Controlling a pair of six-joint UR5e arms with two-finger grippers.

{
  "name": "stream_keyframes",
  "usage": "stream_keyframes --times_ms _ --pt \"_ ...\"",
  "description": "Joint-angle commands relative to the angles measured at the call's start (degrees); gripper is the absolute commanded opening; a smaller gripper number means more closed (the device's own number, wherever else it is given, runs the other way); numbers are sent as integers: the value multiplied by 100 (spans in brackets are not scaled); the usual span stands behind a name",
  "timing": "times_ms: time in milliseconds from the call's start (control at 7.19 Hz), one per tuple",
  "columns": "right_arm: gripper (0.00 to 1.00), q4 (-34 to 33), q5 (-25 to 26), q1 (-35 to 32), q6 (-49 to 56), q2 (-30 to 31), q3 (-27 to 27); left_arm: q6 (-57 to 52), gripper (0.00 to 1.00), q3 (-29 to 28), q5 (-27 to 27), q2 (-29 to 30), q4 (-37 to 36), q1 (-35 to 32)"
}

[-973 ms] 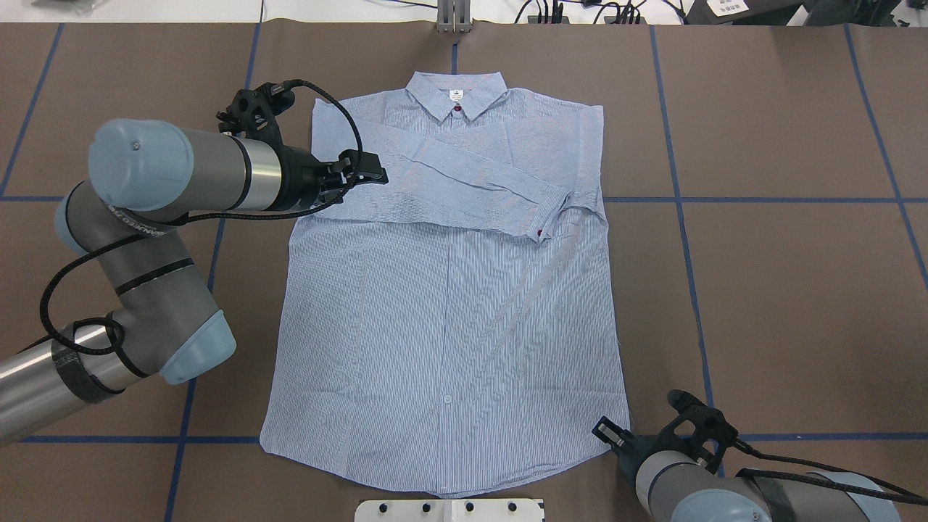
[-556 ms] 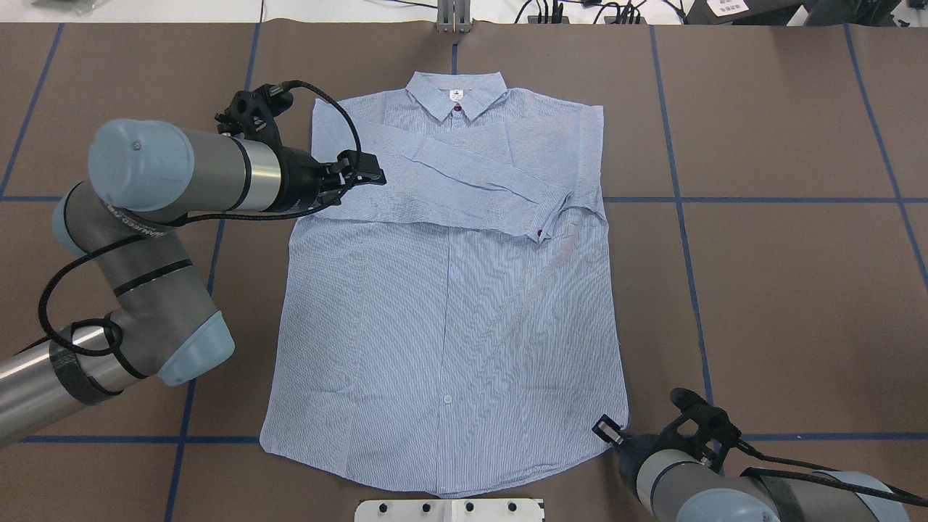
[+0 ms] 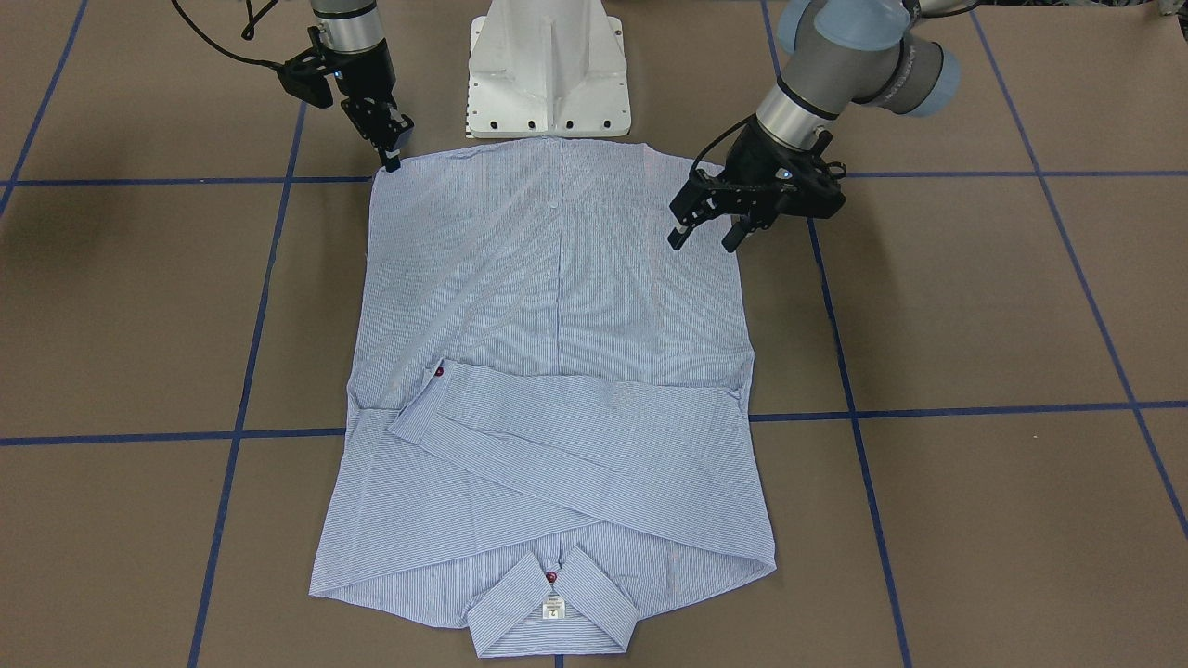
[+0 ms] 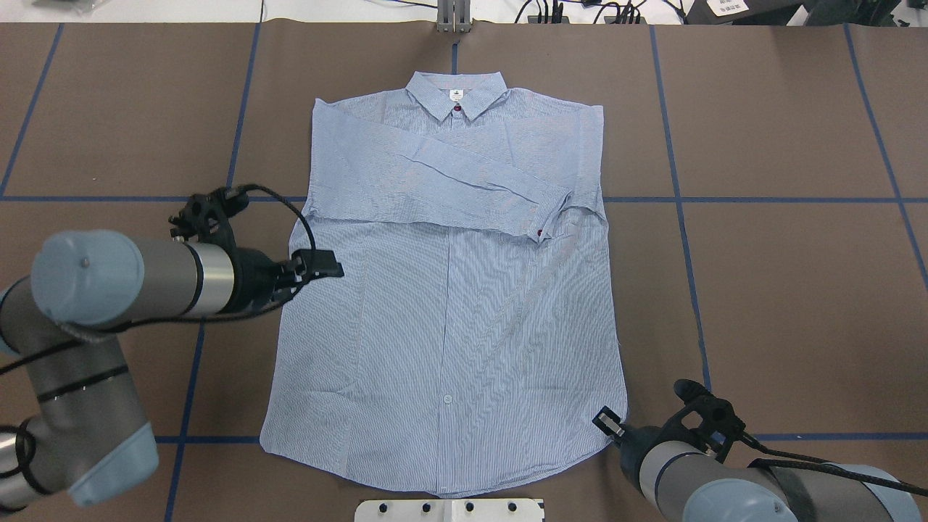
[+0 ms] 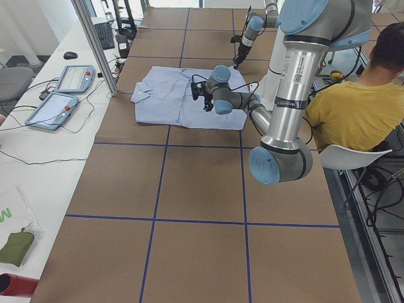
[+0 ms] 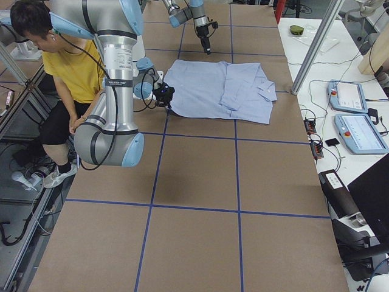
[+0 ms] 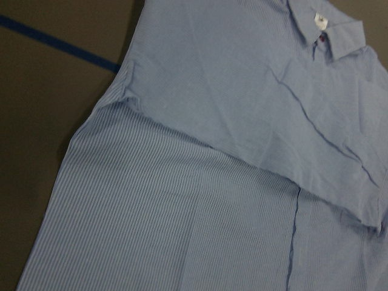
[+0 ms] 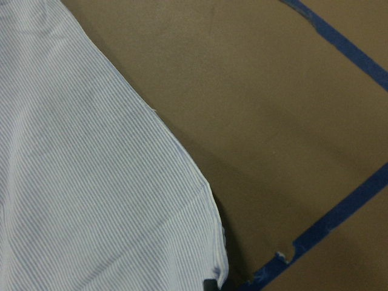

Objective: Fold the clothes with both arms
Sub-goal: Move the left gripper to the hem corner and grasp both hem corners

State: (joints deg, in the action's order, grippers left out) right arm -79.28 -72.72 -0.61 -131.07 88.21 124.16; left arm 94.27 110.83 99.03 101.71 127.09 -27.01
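The light blue striped shirt (image 4: 449,304) lies flat, buttoned side up, on the brown table. Its collar (image 3: 552,603) points away from me and both sleeves are folded across the chest. My left gripper (image 4: 326,264) hovers open and empty over the shirt's left edge at mid-body; in the front view the left gripper (image 3: 701,244) shows its fingers well apart. The left wrist view holds the shirt (image 7: 212,182) and some of the taped table. My right gripper (image 4: 607,424) sits right at the hem corner nearest me; the right gripper (image 3: 394,162) is shut. The hem corner (image 8: 206,242) shows in the right wrist view.
The white pedestal base (image 3: 548,74) stands just behind the hem. A seated person in a yellow shirt (image 5: 360,107) is beside the robot. Control tablets (image 6: 358,115) and cables lie on the side bench. Blue tape lines (image 4: 725,199) cross the brown table.
My left arm has swung back from the shoulder and folded sleeve along the shirt's left edge to mid-body. The right gripper has only crept slightly toward the hem corner. The shirt has not moved.
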Motion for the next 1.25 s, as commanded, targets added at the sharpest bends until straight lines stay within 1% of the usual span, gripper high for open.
stream_keyframes --times_ms 0,139,278,417,556,695,834,973,1112 --pt "0 0 -6 -1 -15 -5 -6 661 99 411 -910 -510 -104 1029" --pt "0 0 -6 -1 -42 -14 -6 671 99 596 -912 -773 -262 1144" --pt "0 0 -6 -1 -33 -23 -6 906 99 702 -816 -898 -324 1172" --pt "0 0 -6 -1 -33 -40 3 1404 96 669 -728 -995 -430 1268" --pt "0 0 -6 8 -33 -40 -6 1418 91 642 -762 -1065 -718 1599" --pt "0 0 -6 -1 -33 -49 -6 1418 85 607 -763 -1040 -999 1750" --pt "0 0 -6 8 -33 -49 -6 1418 83 624 -763 -1066 -1011 1752" --pt "0 0 -6 -1 -33 -49 -6 1418 82 642 -763 -1066 -1019 1752" --pt "0 9 -6 8 -33 -49 -15 1427 79 555 -763 -1066 -1028 1787"
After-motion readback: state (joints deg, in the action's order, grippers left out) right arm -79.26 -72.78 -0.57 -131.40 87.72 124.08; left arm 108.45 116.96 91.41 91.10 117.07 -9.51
